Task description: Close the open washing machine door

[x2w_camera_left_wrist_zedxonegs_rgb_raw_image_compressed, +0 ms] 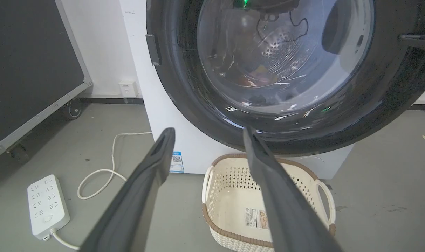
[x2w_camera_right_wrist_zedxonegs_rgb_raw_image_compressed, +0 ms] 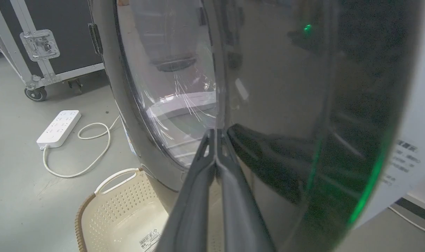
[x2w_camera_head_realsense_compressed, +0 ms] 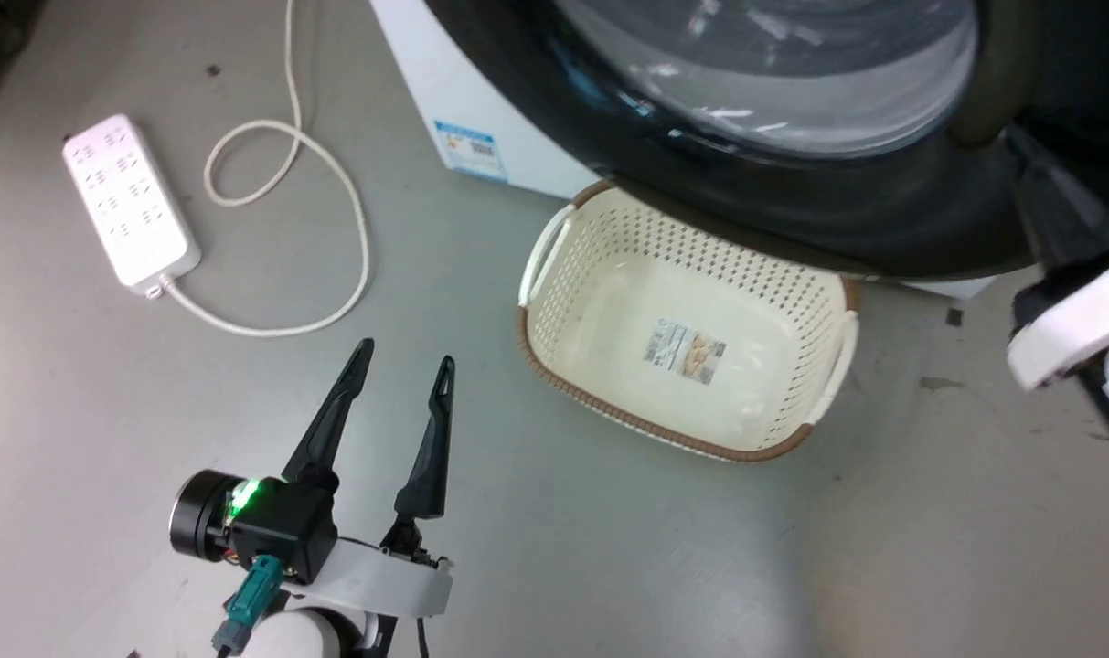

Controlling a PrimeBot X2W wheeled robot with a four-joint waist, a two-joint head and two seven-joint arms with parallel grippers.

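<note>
The washing machine door (x2w_camera_head_realsense_compressed: pixel 792 215), a wide black frame around a bulging clear glass window (x2w_camera_left_wrist_zedxonegs_rgb_raw_image_compressed: pixel 279 59), stands partly open, swung out from the machine's white front (x2w_camera_left_wrist_zedxonegs_rgb_raw_image_compressed: pixel 138 80). My right gripper (x2w_camera_right_wrist_zedxonegs_rgb_raw_image_compressed: pixel 216 132) is shut, fingers pressed together, with its tips touching the black frame (x2w_camera_right_wrist_zedxonegs_rgb_raw_image_compressed: pixel 286 105) beside the glass (x2w_camera_right_wrist_zedxonegs_rgb_raw_image_compressed: pixel 170 87). The head view has that gripper (x2w_camera_head_realsense_compressed: pixel 1020 151) at the right edge, reaching up to the door. My left gripper (x2w_camera_head_realsense_compressed: pixel 403 358) hangs open and empty over the floor, well short of the door, its fingers (x2w_camera_left_wrist_zedxonegs_rgb_raw_image_compressed: pixel 163 140) pointing at the door's lower rim.
A cream perforated laundry basket (x2w_camera_head_realsense_compressed: pixel 554 265) with a brown rim stands on the floor under the door. A white power strip (x2w_camera_head_realsense_compressed: pixel 129 206) with a looped cord (x2w_camera_head_realsense_compressed: pixel 335 174) lies to the left. A black wheeled flight case (x2w_camera_left_wrist_zedxonegs_rgb_raw_image_compressed: pixel 26 63) stands further left.
</note>
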